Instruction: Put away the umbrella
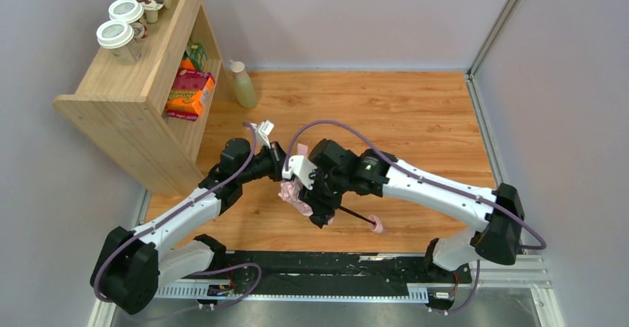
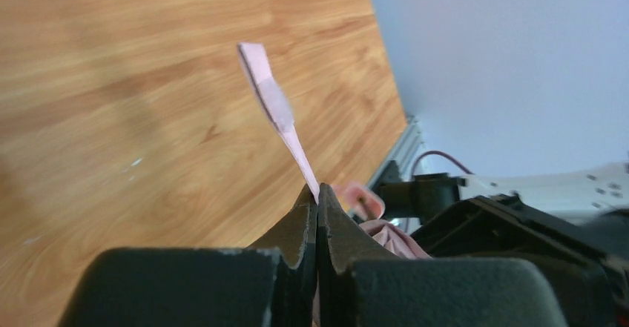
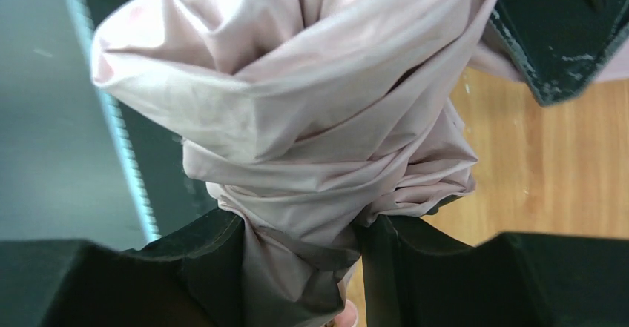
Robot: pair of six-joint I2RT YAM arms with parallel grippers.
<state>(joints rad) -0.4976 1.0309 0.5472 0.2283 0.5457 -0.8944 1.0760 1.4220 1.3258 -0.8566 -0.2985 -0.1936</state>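
umbrella — centre of the top frame, over the wooden table; pink canopy bunched, black shaft slanting to the lower right, handle at its end.
right gripper — jaws clamped around the twisted canopy.
left gripper — jaws pressed together on the pink strap, which juts toward upper left.

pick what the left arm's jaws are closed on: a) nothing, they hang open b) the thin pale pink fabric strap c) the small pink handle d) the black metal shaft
b: in the left wrist view the left gripper is shut on the thin pale pink fabric strap of the compact pale pink folding umbrella, and the strap sticks up from between the closed jaws.
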